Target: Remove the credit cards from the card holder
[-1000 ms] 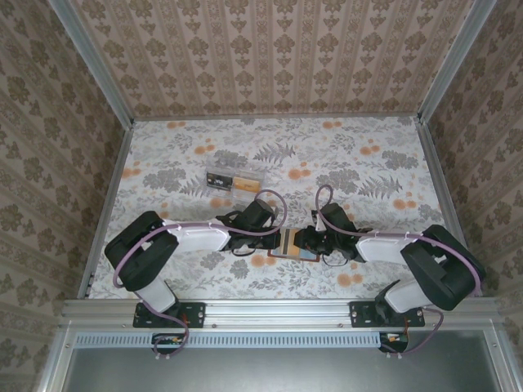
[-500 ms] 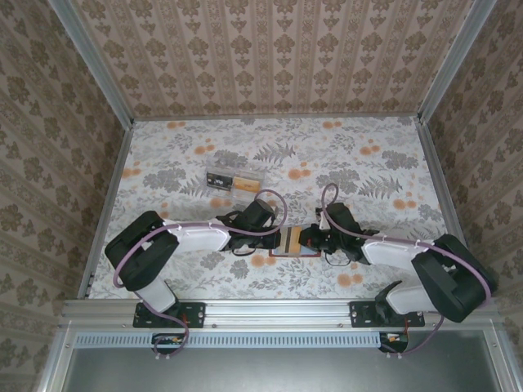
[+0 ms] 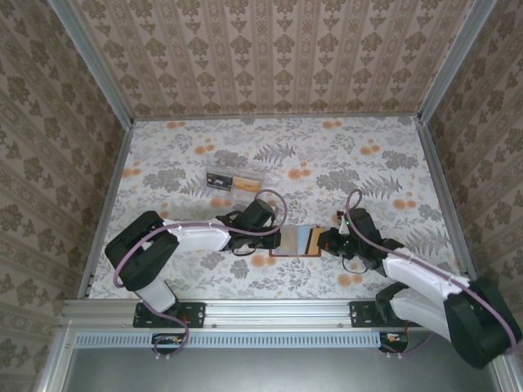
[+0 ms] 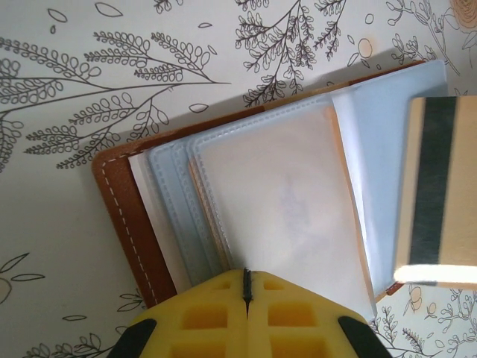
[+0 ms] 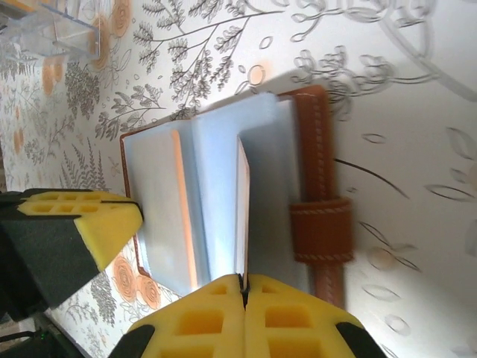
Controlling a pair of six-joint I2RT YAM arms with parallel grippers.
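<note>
Floral tabletop (image 3: 245, 155), near-centre: card holder (image 3: 290, 242) lies open, long axis 9-to-3; left gripper (image 3: 272, 238), jaws together, bears on its 9 o'clock end; right gripper (image 3: 325, 242) clamps a credit card (image 4: 436, 186) protruding toward 3 o'clock.

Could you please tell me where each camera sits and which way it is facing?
Top external: fixed above and behind the arms, looking down on the table; both arms and their bases show.
Left wrist: on the left arm, looking down on the open card holder; left gripper shut on its sleeves.
Right wrist: on the right arm, looking across the card holder; right gripper shut on a credit card.
Shared: both wrist views show the card holder and that card.
</note>
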